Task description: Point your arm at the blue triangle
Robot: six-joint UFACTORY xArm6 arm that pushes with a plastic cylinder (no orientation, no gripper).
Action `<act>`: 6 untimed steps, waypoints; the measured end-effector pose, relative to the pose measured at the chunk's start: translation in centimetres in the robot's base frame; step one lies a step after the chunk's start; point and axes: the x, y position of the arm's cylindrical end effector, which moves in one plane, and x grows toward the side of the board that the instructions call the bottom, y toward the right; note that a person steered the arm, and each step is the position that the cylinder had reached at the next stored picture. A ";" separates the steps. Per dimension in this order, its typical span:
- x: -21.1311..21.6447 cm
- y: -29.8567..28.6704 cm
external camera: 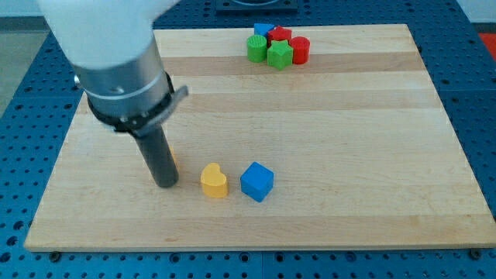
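The blue triangle (263, 30) sits at the view's top, at the back of a tight cluster with a red block (281, 35), a red cylinder (300, 49), a green round block (256, 48) and a green star-like block (280, 54). My tip (167, 183) rests on the board at the lower left, far from that cluster. A yellow heart-shaped block (214, 181) lies just right of the tip, and a blue cube (256, 182) lies right of the heart. A sliver of an orange block (174, 160) shows behind the rod, mostly hidden.
The wooden board (349, 155) lies on a blue perforated table (480, 93). The arm's bulky white and grey body (116, 62) covers the board's upper left.
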 end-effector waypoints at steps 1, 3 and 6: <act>-3.1 -1.8; -8.9 -4.0; -14.7 -6.9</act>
